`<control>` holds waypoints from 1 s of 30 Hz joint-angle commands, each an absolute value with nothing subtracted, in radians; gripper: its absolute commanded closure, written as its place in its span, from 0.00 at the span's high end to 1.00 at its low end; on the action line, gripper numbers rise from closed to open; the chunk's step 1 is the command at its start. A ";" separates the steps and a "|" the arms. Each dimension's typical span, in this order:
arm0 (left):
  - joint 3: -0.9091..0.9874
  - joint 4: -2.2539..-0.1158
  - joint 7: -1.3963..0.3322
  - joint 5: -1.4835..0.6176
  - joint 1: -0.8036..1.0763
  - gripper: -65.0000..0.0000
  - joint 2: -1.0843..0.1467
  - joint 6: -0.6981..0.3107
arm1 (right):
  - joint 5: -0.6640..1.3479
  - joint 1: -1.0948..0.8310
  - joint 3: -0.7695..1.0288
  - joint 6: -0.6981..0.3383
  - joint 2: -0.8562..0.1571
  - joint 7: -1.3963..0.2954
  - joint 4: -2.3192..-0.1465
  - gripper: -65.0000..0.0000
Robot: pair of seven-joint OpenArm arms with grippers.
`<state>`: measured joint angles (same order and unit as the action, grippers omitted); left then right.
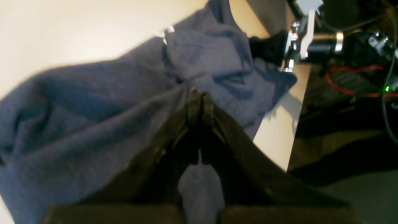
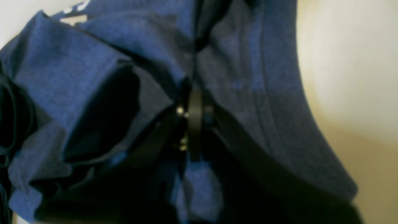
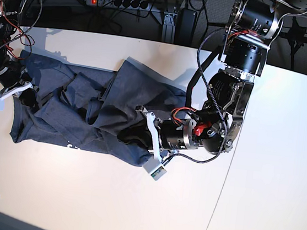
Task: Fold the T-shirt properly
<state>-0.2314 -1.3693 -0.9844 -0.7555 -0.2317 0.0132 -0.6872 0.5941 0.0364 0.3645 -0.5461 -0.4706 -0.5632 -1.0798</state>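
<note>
On the left wrist view, nearest the lens, the left gripper (image 1: 200, 99) has its two dark fingers (image 1: 193, 107) pressed together on a bunch of the T-shirt (image 1: 93, 102). Cloth gathers into creases running out from the tips toward nine and twelve o'clock, and a tongue of fabric shows between the finger bases at six o'clock. Beyond it, at about one o'clock, the right gripper (image 1: 267, 49) bites the far end of the same cloth near the table (image 1: 62, 31) edge.

On the right wrist view, that gripper's fingers (image 2: 195, 124) are likewise closed on cloth, with folds to nine o'clock and a seamed hem sweeping from twelve to four o'clock.

From the base view, the shirt (image 3: 87, 113) lies crumpled across the table (image 3: 265, 205), stretched between the two grips: left gripper (image 3: 134, 135) at the shirt's three o'clock end, right gripper (image 3: 25, 94) at nine. Holding opposite ends likely serves to pull the cloth taut and flat before any fold.
</note>
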 commanded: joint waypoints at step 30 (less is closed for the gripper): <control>-0.229 -1.340 -0.822 -0.780 -0.114 0.00 -0.199 -0.698 | 0.558 0.038 0.366 -0.546 -0.484 -0.603 -1.081 0.00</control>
<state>-0.2321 -1.3167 -0.8494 -0.7597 -0.0891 -0.1970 -0.6876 0.5907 0.0368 0.3645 -0.5465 -0.4702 -0.5617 -1.0798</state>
